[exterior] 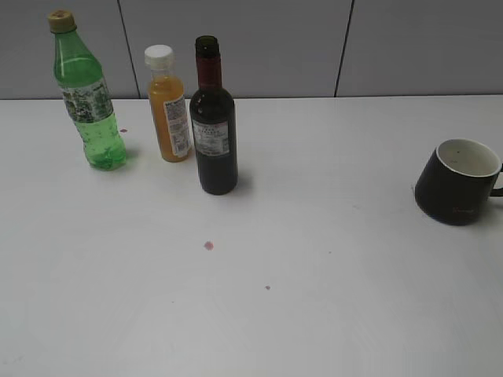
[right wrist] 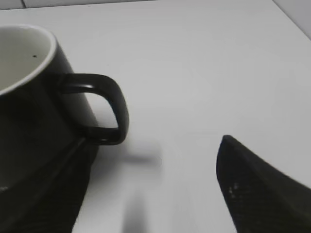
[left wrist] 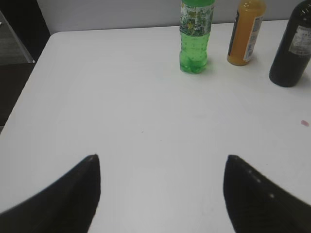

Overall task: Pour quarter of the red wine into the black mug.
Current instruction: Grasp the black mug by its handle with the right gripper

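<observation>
Well, my left claw (left wrist: 162, 191) hangs spread wide over bare table (left wrist: 121, 111), wine bottle (exterior: 214, 122) standing off to its right. My right claw (right wrist: 155, 189) gapes just short of the mug (right wrist: 34, 111) handle (right wrist: 104, 109).

this looks like a lab or test room rather than a home. a plain white table (exterior: 330, 259) fills the views, backed by a wall of flat grey panels (exterior: 236, 43) with thin dark seams. the things on it are set out sparsely, well apart: a green plastic bottle (exterior: 89, 98), an orange juice bottle (exterior: 168, 106), a wine bottle (exterior: 213, 126) and a black mug (exterior: 458, 182). small reddish stains (exterior: 208, 245) mark the tabletop. no furniture or decoration shows.
</observation>
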Controlling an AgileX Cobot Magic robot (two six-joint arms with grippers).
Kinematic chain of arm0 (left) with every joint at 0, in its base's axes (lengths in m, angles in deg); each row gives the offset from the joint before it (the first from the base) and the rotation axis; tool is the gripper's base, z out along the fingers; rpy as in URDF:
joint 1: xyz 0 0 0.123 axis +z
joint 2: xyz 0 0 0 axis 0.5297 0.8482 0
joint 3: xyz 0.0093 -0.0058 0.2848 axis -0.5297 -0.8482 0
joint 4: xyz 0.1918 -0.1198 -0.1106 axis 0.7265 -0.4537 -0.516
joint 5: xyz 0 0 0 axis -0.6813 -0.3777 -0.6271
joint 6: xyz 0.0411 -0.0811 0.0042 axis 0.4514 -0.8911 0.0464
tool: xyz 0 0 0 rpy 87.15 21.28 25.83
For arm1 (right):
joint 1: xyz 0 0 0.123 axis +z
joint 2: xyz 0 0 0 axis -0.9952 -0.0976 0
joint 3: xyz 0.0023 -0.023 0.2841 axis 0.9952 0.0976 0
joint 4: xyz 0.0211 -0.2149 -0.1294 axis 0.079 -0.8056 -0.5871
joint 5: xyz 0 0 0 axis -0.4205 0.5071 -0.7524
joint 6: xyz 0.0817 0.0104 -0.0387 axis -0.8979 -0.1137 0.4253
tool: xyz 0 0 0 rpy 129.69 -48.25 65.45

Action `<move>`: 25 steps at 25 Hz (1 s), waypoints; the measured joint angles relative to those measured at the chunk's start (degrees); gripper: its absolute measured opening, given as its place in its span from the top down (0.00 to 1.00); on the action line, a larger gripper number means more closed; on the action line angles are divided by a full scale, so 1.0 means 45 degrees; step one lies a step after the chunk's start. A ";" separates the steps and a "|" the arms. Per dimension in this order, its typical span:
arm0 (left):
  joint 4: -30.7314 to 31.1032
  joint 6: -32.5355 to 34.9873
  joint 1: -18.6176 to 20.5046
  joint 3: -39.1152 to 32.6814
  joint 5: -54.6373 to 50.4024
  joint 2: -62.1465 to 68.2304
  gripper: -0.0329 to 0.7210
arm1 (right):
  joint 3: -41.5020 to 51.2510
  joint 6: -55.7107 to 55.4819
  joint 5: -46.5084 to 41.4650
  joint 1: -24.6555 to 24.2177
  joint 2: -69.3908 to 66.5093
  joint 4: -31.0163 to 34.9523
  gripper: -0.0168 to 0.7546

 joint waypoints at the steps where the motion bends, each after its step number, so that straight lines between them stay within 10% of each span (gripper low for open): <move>1: 0.0000 0.0000 0.0000 0.0000 0.0000 0.0000 0.18 | -0.0101 -0.0011 0.0000 0.0000 0.0000 -0.0134 0.18; 25: 0.0000 0.0000 0.0000 0.0000 0.0000 0.0000 0.18 | -0.1503 -0.0345 0.0000 0.0000 -0.1315 -0.0886 0.21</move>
